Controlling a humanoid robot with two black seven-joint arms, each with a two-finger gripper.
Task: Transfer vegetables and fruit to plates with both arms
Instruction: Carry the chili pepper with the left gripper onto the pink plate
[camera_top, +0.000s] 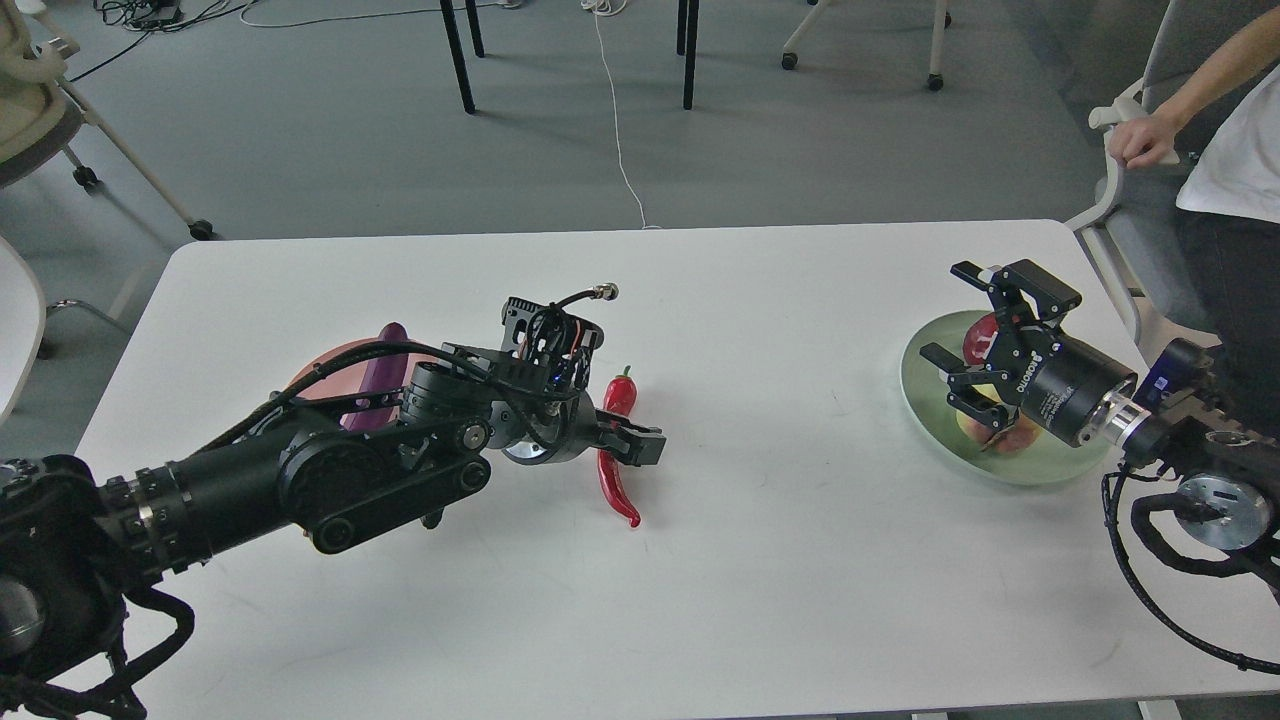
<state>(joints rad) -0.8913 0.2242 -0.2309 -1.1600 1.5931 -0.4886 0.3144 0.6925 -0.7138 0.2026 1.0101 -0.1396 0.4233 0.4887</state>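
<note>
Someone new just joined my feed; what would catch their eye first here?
Probably the red chili lying mid-table, with the left gripper right at it. Next, the right gripper, open over the green plate that holds both fruits. The eggplant lies on the pink plate, half hidden behind the left arm.

- Right gripper, black housing behind the fingers: one line of white capital lettering running along the body, seen at a slant; it looks like "ROBOTIQ", but the letters are too small to confirm (reading uncertain).
- Same gripper, cylindrical section nearer the wrist: a second, finer line of white print, too small to read.
- Left gripper: no lettering legible from this angle.
- Blue block on the right arm, near the right edge of the table: a small pale mark, not readable.
</note>
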